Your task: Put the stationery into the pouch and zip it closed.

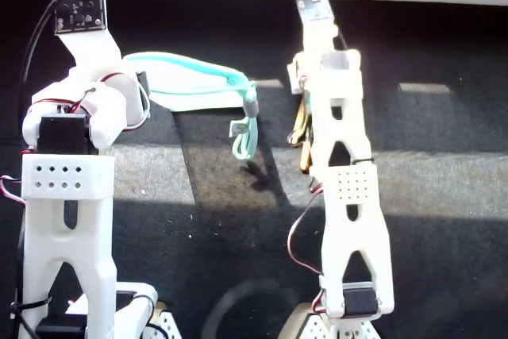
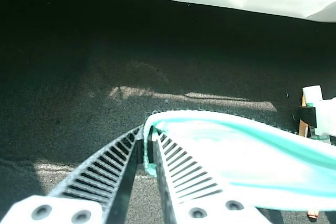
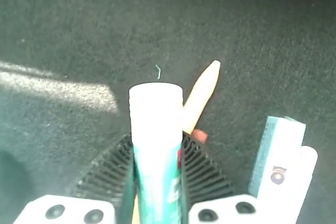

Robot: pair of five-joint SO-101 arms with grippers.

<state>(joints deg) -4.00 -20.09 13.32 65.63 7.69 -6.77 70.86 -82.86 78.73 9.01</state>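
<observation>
Step in hand: loading, judged from the grips. Zipping is not yet due.

1. The left gripper (image 2: 148, 141) is pressed together on one end of the pouch (image 1: 190, 85) and pinches its teal rim. The pouch lies in the far-left part of the desk (image 1: 444, 220), near the far edge, with its strap hanging at the other end.
2. The right gripper (image 3: 156, 142) pinches a white-capped teal tube (image 3: 155, 108) near the far edge, right of centre.
3. A pencil (image 3: 203, 92) lies on the desk under the tube. A white-and-teal block (image 3: 278, 150) lies just beside it.

Next move: carry the tube across to the pouch mouth and align it lengthwise with the opening before release. How far the mouth is open cannot be told. The left grip must hold the rim steady. The pencil and block appear to remain to be loaded.
</observation>
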